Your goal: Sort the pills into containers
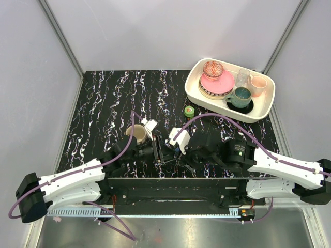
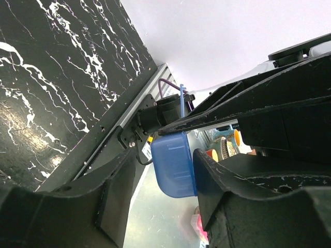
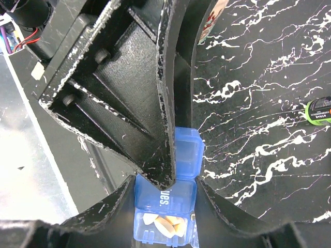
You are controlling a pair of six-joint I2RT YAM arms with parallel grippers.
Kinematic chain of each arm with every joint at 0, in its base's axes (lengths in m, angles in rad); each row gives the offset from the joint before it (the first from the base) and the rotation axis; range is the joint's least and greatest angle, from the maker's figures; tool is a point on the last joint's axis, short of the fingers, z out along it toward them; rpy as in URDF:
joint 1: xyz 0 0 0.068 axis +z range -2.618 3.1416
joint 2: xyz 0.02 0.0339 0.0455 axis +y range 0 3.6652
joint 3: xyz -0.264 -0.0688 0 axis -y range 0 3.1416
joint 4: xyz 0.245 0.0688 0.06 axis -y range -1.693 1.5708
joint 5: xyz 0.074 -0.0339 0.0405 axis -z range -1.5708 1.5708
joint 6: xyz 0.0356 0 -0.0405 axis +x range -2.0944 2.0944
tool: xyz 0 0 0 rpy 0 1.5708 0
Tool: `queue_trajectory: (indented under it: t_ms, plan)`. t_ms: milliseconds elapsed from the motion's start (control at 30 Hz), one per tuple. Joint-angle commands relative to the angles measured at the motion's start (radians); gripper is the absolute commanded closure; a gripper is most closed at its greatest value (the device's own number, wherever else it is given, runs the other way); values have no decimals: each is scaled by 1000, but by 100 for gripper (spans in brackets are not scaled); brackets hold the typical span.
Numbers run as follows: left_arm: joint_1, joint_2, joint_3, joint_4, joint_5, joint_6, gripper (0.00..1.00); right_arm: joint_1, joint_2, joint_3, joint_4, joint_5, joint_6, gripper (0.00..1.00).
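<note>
Blue pill box point(image 3: 178, 202), bottom centre in the right wrist view, is clamped steady by the right end effector point(image 3: 165, 187), pills point(image 3: 168, 223) showing inside; left end effector point(image 2: 161, 178) brackets it, grip unclear, likely to work a lid point(image 3: 186, 150).

The top external camera looks steeply down from above and behind the robot, taking in the whole black, white-veined marble tabletop point(image 1: 103, 98) from a distance. Both wrist cameras sit low, tilted and very near, and share the small blue translucent plastic pill box point(image 3: 181, 150) and a slanting strip of that tabletop.
</note>
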Motion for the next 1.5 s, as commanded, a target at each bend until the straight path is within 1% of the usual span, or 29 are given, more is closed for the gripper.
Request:
queue_trajectory:
  t_ms: [0,133,167,367,400,500,567,600,633,667,767,867,1000,1067,1100,1167,1200,1267,1300,1333,1367,1400,1433,1467]
  plan:
    - [-4,11,24,68,41,-5,50,7,-4,50,11,0,-19,100]
    - [-7,18,24,87,52,-13,56,7,-4,51,9,-8,-21,100]
    - [-8,19,18,96,57,-20,60,7,-2,51,11,-6,-22,100]
    - [-24,39,10,127,66,-28,70,9,7,56,6,-2,-21,100]
    - [-25,42,8,130,68,-28,74,7,7,57,5,-5,-22,100]
    - [-28,50,-10,163,68,-45,82,7,7,59,6,-6,-22,100]
    - [-30,64,-15,176,78,-54,90,9,7,62,6,-9,-22,98]
    - [-33,68,-15,186,77,-56,92,9,6,67,5,-17,-21,94]
    - [-36,71,-18,188,75,-57,95,7,1,68,5,-23,-31,75]
    - [-36,74,-18,188,71,-57,96,7,-1,70,3,-31,-50,64]
    - [-36,76,-16,182,63,-56,100,9,-14,76,3,-72,-62,40]
    - [-36,74,-15,168,54,-53,100,7,-36,91,5,-83,-68,32]
    - [-36,79,-18,169,49,-57,100,9,-85,120,29,-77,-62,26]
    - [-36,82,-21,176,40,-66,100,7,-132,120,55,-51,-33,26]
    - [-36,82,-27,185,35,-71,100,7,-151,113,84,14,-1,24]
    - [-31,70,-35,191,20,-85,100,7,-214,99,118,123,97,25]
    - [-27,62,-42,193,14,-91,100,7,-235,73,126,259,179,34]
    - [-5,42,-52,206,6,-114,100,9,-306,38,144,392,263,51]
    - [1,34,-56,203,5,-117,100,9,-327,0,143,505,306,63]
    - [13,16,-55,200,2,-120,100,7,-370,-21,138,555,376,79]
    - [21,7,-52,182,-1,-120,100,9,-390,-41,123,604,416,88]
    - [29,-2,-45,173,0,-119,100,7,-411,-76,111,686,488,93]
    - [32,-18,-35,160,-1,-114,100,7,-444,-91,98,717,517,100]
    - [35,-24,-26,145,2,-109,100,7,-453,-104,72,740,545,100]
